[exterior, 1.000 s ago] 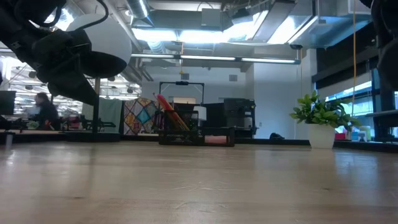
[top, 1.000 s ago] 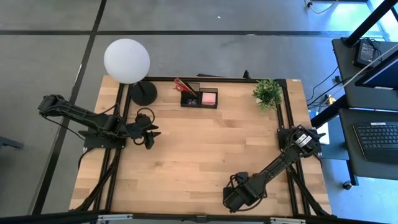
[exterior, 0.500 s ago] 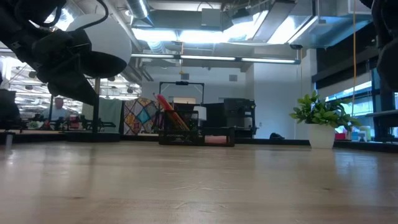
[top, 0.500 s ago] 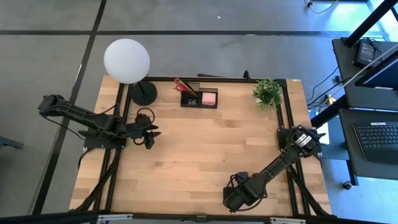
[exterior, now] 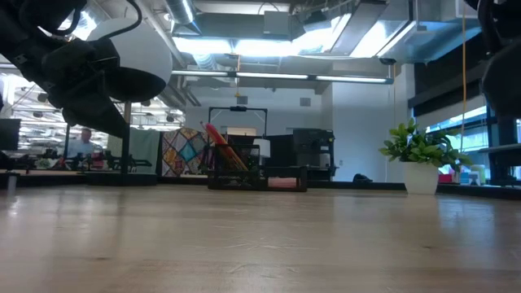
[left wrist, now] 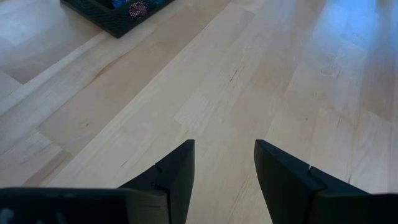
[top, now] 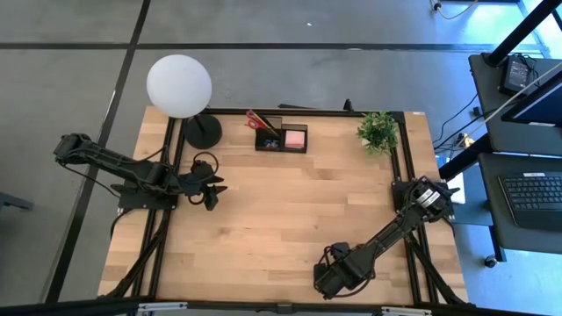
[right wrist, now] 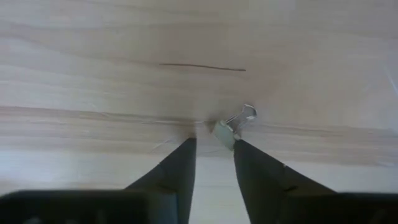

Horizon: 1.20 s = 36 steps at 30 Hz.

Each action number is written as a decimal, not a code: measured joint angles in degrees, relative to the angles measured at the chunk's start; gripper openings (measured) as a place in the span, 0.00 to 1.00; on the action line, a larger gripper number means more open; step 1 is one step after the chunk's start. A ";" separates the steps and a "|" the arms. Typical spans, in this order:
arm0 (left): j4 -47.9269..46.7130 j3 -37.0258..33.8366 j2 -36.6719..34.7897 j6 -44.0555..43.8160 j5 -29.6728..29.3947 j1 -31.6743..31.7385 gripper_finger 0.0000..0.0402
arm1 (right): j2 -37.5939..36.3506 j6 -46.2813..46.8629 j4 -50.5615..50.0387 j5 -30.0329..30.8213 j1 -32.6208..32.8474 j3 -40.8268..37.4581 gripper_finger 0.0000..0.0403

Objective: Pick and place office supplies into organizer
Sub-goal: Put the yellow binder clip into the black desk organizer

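The right gripper point(right wrist: 211, 146) has narrowed its jaws since a second ago, down at the lower right of the high view. Its fingertips point(right wrist: 184, 152) are on the bench point(top: 263, 219), and a small binder clip point(right wrist: 233, 124) lies just beside one tip, touching or nearly so; the jaws are part-closed with a gap showing and nothing clearly caught. The left gripper point(left wrist: 222, 163) hangs at the left edge of the bench, jaws spread and empty. At the top centre sits the organizer point(top: 281, 139), holding the red-handled scissors point(top: 257, 118) and the pink sticky-note pad point(top: 295, 138). A globe lamp point(top: 179, 85) and potted plant point(top: 378, 131) flank it.
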 joint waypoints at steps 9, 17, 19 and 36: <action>0.00 0.00 0.00 0.00 -0.02 0.00 0.40 | 0.00 -2.63 -0.05 -0.06 -0.02 0.00 0.21; -0.02 0.01 0.00 0.00 -0.02 0.00 0.40 | 0.02 -4.53 1.43 -3.08 -0.06 -0.14 0.23; -0.01 0.00 0.00 0.00 -0.02 0.00 0.40 | 0.05 -9.73 1.82 -3.63 -0.09 -0.15 0.25; 0.00 0.00 0.00 -0.02 -0.02 0.00 0.40 | 0.55 -29.54 -3.52 -9.36 0.47 2.91 0.28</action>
